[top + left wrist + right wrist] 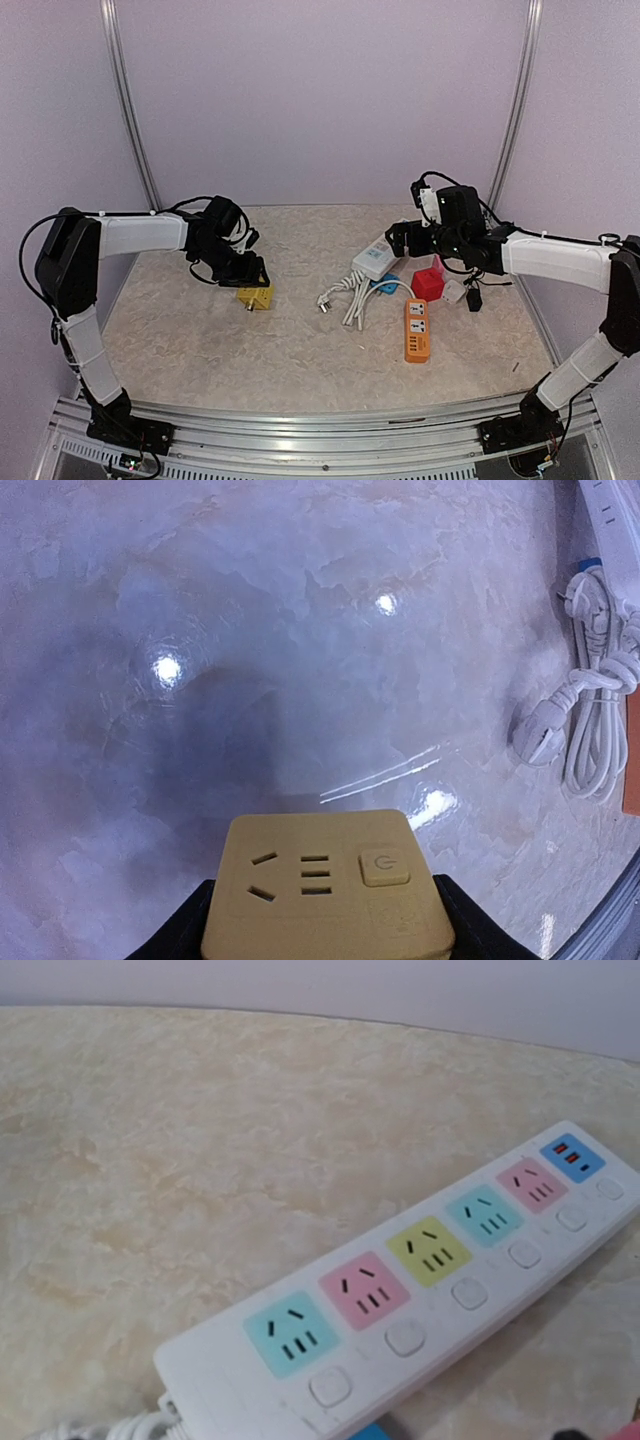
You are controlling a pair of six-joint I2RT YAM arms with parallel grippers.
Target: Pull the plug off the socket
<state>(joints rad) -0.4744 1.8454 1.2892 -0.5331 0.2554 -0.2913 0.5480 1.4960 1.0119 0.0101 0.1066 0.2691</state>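
Note:
A yellow socket cube (256, 297) (325, 895) rests on the table with my left gripper (248, 281) (325, 925) shut on its sides; black fingers (185, 935) show at both edges. Nothing is plugged into its upper face. A white plug (323, 302) (540, 735) lies loose on the table to the right of the cube, on the coiled cord of a white power strip (374, 258) (420, 1290). My right gripper (401, 240) hovers over that strip's far end. Its fingers are out of the right wrist view and appear open and empty.
An orange power strip (417, 330), a red cube (429, 283), a blue piece (386, 285), a white adapter (454, 291) and a small black adapter (474, 298) crowd the right half. The white cord bundle (595, 720) lies between the two arms.

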